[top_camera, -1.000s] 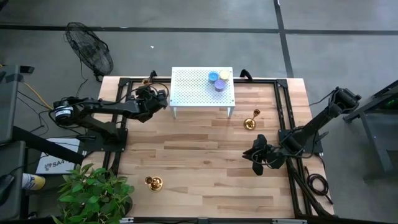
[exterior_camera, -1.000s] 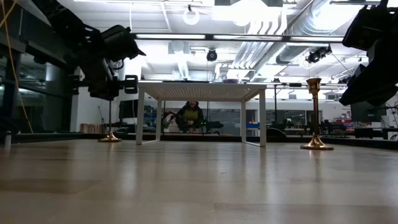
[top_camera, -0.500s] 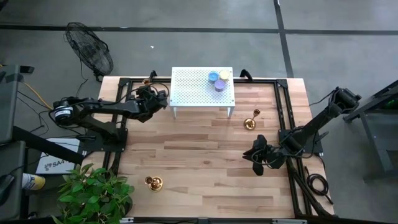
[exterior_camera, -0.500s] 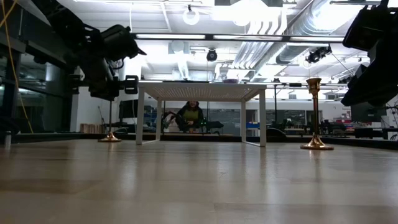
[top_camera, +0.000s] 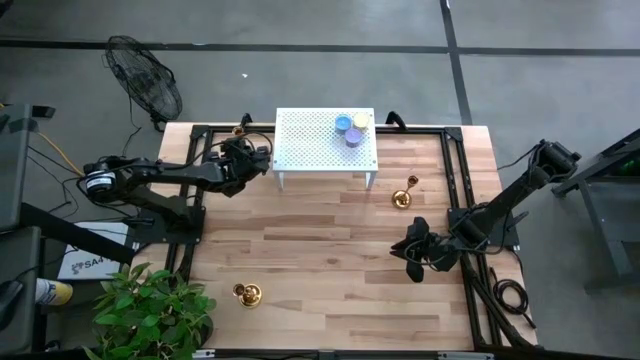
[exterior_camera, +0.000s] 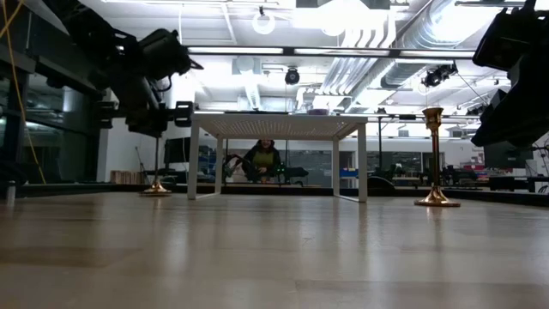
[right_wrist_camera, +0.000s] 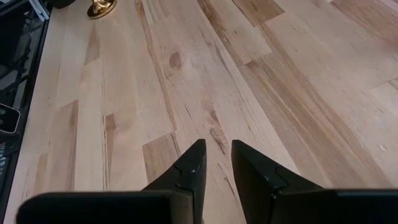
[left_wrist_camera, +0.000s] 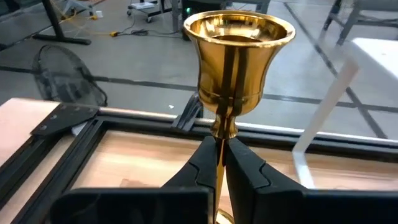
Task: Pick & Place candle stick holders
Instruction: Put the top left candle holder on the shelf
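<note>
Two matte-black jointed arms, each end effector (right_wrist_camera: 214, 168) with tapered dark fingers.

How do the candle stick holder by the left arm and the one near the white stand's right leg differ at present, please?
The left candle stick holder is clamped at its stem by the left gripper; the right candle stick holder stands free, untouched. The left one stands beside the white stand's left end, the right one before its right leg. Both are upright, shiny gold.
</note>
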Robot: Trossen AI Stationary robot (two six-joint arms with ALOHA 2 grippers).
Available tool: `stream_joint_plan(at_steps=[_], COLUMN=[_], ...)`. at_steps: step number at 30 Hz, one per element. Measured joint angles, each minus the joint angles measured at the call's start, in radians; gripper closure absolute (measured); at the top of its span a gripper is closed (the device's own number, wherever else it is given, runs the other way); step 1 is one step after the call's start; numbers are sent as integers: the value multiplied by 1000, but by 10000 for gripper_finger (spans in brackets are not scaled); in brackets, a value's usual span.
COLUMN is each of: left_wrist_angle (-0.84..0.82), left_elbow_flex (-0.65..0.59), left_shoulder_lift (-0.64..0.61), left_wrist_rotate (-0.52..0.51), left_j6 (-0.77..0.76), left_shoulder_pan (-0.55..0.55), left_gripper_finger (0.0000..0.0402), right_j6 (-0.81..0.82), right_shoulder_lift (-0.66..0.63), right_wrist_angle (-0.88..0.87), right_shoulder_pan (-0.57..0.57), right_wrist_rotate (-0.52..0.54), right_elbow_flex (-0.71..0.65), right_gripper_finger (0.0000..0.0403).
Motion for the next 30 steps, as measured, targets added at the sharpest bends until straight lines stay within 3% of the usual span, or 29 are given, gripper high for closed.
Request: stream_joint_plan(at_steps=[15,30], left_wrist_angle=[-3,-56], left_elbow_flex=[119,280], left_shoulder_lift=[-115,-174], left_wrist_rotate=[16,-59], left_j6=[251,422], left_shoulder_pan=[-65,-84], left_gripper_finger=[394,394], right_j6=[5,5], right_shoulder_lift=[0,0], right_wrist_angle=[0,0], right_shoulder_pan=[1,1], right_wrist_rotate=[-5,-3], right_elbow_flex=[0,0], right_gripper_finger=[332,332])
